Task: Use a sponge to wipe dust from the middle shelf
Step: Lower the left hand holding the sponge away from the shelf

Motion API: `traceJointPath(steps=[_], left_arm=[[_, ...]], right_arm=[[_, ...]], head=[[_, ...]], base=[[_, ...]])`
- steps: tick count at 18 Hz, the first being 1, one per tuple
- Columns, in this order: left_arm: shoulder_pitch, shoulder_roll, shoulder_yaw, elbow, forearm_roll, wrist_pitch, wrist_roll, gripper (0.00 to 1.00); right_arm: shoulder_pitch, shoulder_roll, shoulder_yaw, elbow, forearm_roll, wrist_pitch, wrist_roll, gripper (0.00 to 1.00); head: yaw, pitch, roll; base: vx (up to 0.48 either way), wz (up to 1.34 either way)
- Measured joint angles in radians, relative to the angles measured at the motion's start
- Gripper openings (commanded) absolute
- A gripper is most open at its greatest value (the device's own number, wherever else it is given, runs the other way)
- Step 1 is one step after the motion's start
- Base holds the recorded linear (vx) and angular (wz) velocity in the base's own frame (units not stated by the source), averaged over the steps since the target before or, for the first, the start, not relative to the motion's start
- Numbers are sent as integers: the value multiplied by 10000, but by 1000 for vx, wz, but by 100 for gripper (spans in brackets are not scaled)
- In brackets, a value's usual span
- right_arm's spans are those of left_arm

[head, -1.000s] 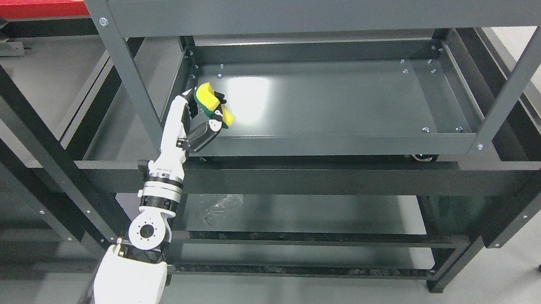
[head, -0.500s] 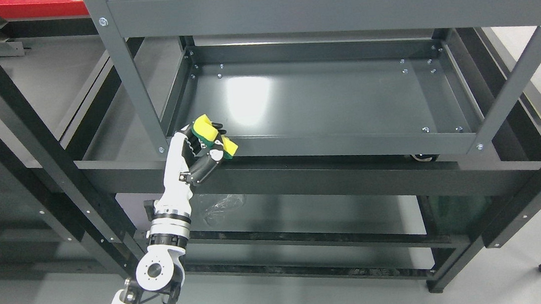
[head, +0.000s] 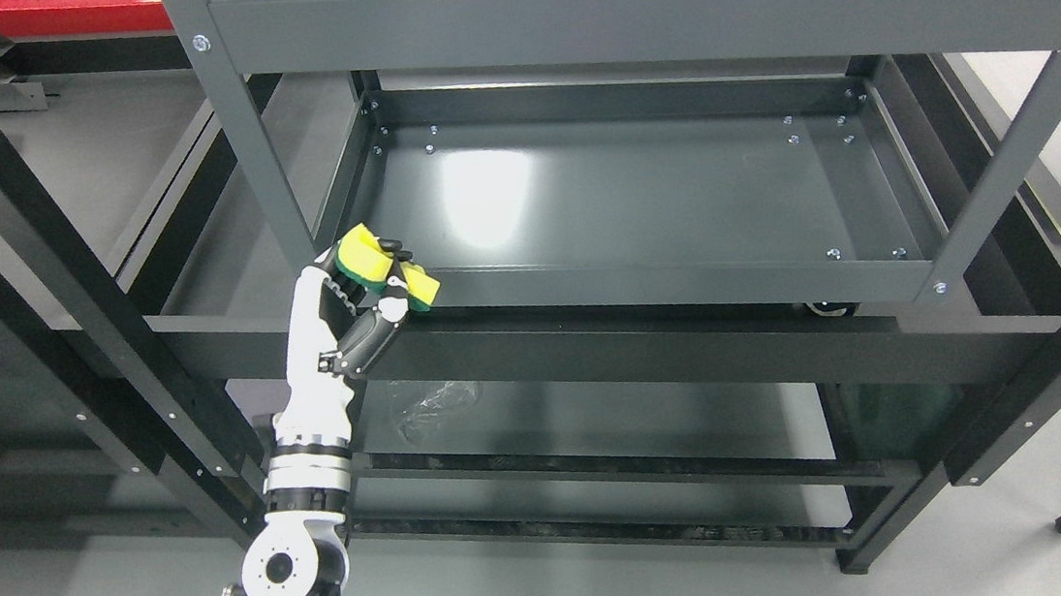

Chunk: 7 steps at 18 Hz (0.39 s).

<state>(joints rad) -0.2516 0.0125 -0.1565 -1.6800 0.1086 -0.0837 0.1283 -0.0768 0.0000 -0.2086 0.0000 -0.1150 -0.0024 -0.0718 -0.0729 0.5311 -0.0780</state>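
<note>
Since the earlier frames my left hand (head: 351, 301) has drawn back toward me and to the left: it was over the near-left part of the dark grey metal middle shelf (head: 638, 200), and it now sits at the shelf's near-left corner, at the front lip beside the grey upright post (head: 248, 140). The shelf unit itself has not moved.

The fingers are curled closed on the yellow sponge with a green scouring layer (head: 382, 268), which bulges out between them at the top of the hand. Whether the sponge touches the front lip or hangs just above it, I cannot tell. The right hand is out of view.

Handling, as I judge it: the sponge is light and soft, and it is visibly bent in the grasp, so it will compress and not resist. It will not break, but a loose hold could let it twist or slip out under a dragging stroke. The sound place to hold it is across its short sides, near the middle, with a broad face free to meet the metal. The painted shelf looks smooth and glossy, so I expect little friction.

Orientation: the sponge's long axis runs from upper left to lower right in the head view, roughly along the front lip. Yellow foam faces up and toward the shelf interior; the green layer shows along the hand side.
</note>
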Motion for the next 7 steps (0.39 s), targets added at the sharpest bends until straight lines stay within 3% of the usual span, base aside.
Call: traceJointPath(steps=[7], left_arm=[[398, -61, 206, -455, 13, -103, -20, 1]], right_arm=[[2, 0, 0, 0, 0, 0, 0, 100]], head=[[0, 0, 0]], base=[[0, 0]])
